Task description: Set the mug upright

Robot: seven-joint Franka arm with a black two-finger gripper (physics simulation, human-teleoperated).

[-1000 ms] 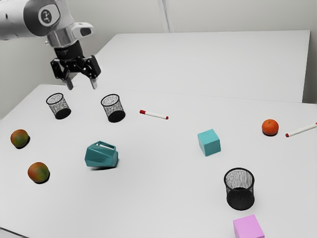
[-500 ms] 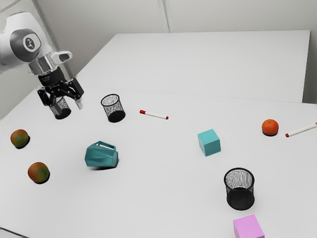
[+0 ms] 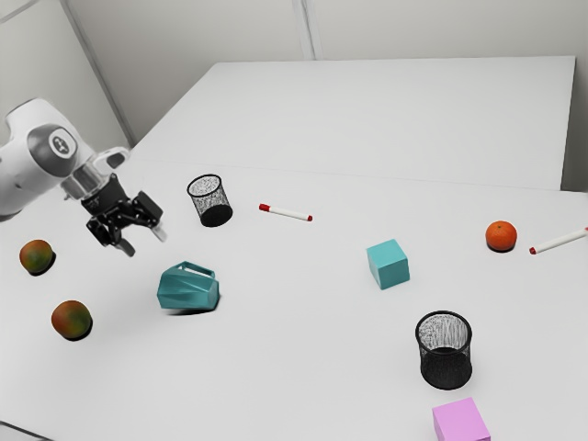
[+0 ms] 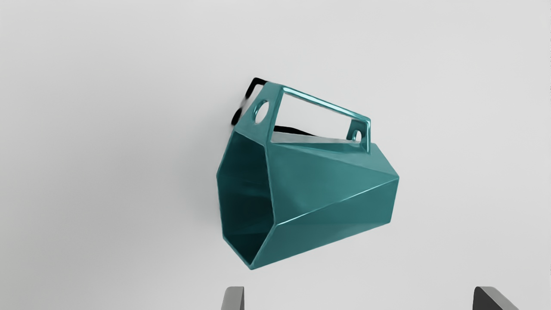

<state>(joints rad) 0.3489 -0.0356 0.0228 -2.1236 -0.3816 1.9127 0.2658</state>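
With the gripper [image 3: 144, 242] hanging open and empty, the teal mug [image 3: 188, 288] lies on its side on the white table [image 3: 303, 367], just clear of the fingertips, handle [image 4: 327, 103] jutting from its flank. It looks light, rigid, and slick on those tapering facets, so the pads could skid; a square pinch across the body, clear of that handle, looks the safer hold for tipping it up!

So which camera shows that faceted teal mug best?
The wrist view: it shows the faceted teal mug up close, with its open mouth and handle. The exterior view shows it smaller, lying on its side.
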